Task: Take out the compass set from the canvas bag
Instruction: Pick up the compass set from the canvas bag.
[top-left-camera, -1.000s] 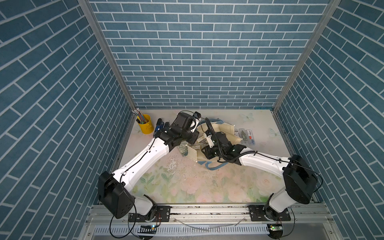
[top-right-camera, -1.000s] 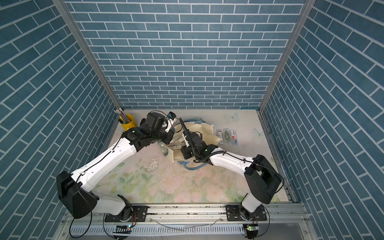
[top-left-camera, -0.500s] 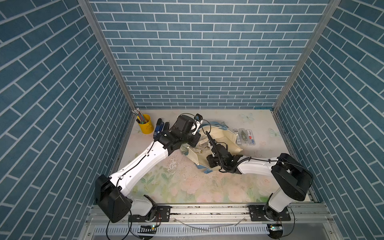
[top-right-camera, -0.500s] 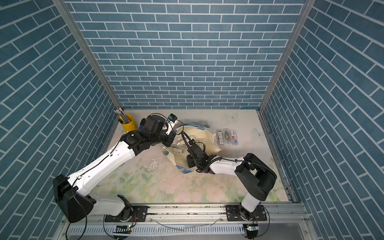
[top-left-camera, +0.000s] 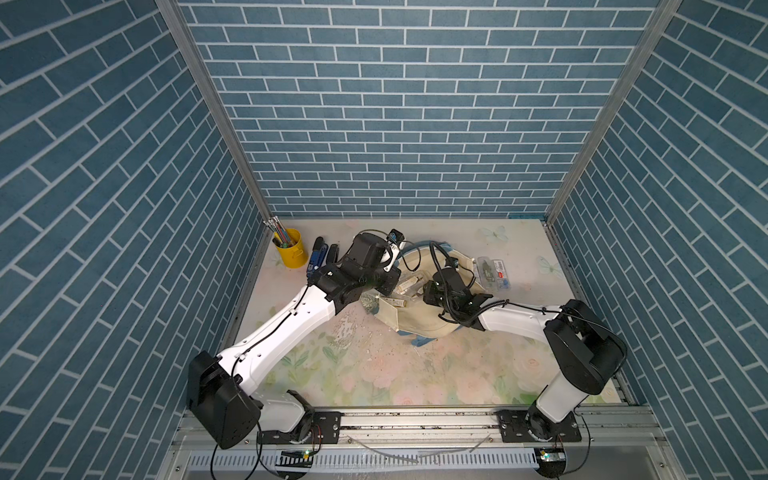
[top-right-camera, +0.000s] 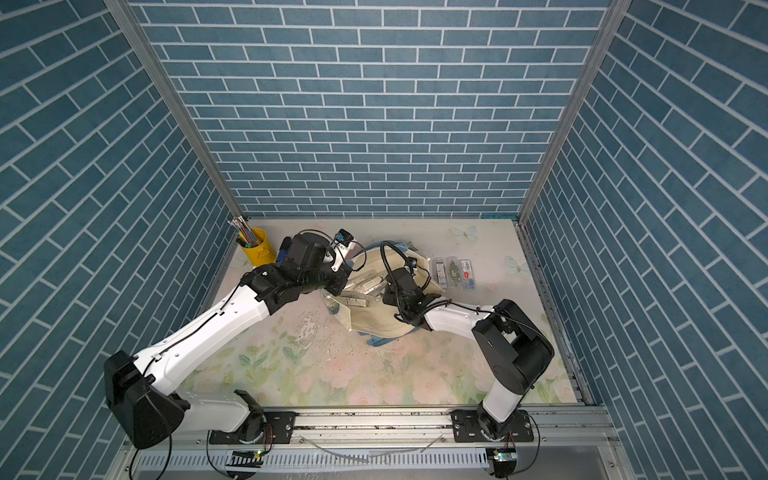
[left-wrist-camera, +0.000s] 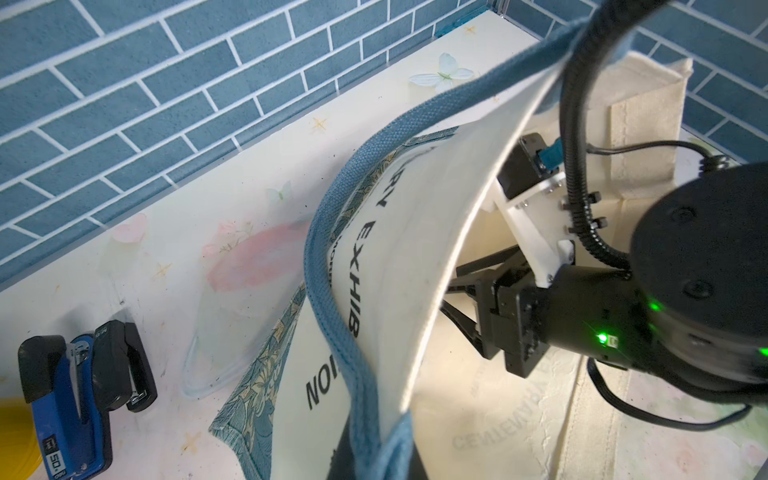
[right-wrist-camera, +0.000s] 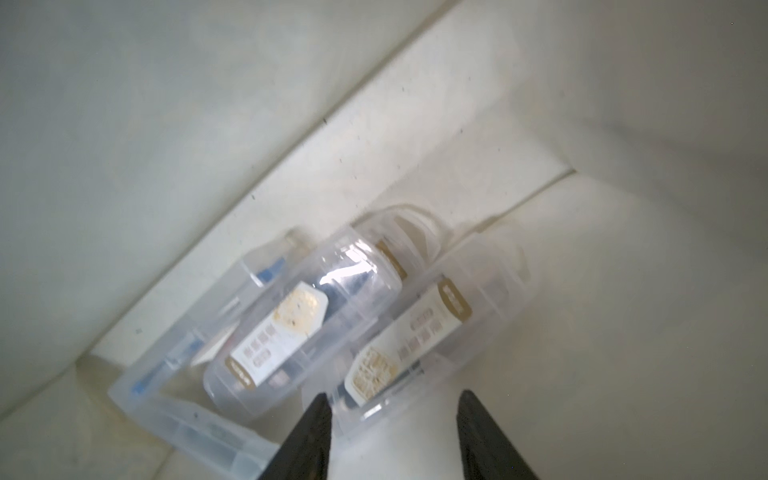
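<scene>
Table (top-left-camera: 374, 374): floral-printed top.
Canvas bag (top-left-camera: 419, 326): cream, with a blue strap, a blue-green floral band and dark lettering. It lies mid-table toward the back, its mouth lifted open.
Left claw (left-wrist-camera: 380, 449): closed tight, pinching the bag's upper rim by the strap.
Right claw (right-wrist-camera: 395, 432): inside the bag, jaws parted about midway, gripping nothing. The near end of one case sits between its tips; contact cannot be told.
Compass sets (right-wrist-camera: 303, 332): three clear plastic cases side by side on the bag's floor, two with white-and-gold labels.
Loose clear cases (top-left-camera: 492, 272): on the table just beside the bag.
</scene>
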